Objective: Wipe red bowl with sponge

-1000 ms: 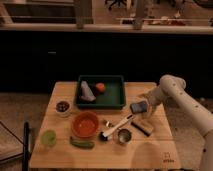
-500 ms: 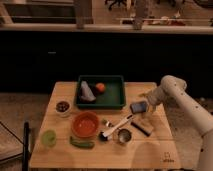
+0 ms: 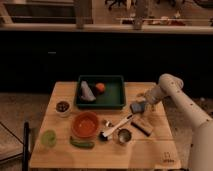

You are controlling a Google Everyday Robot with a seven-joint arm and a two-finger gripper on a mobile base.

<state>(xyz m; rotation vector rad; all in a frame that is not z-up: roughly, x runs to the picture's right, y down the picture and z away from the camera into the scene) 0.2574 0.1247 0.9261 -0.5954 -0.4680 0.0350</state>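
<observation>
The red bowl (image 3: 85, 124) sits on the wooden table (image 3: 160, 150), left of centre near the front. The blue sponge (image 3: 138, 106) is on the table's right side, behind the tan block. My gripper (image 3: 145, 104) reaches in from the right on the white arm and is right at the sponge's right edge, touching or nearly touching it. The sponge is well apart from the bowl, about a bowl's width to its right and further back.
A green tray (image 3: 119, 103) at the back holds a grey object and an orange ball. A white bowl with dark contents (image 3: 62, 107), a light-green cup (image 3: 48, 138), a green vegetable (image 3: 81, 144), a brush (image 3: 115, 129), a metal cup (image 3: 123, 136) and a tan block (image 3: 142, 125) surround the bowl.
</observation>
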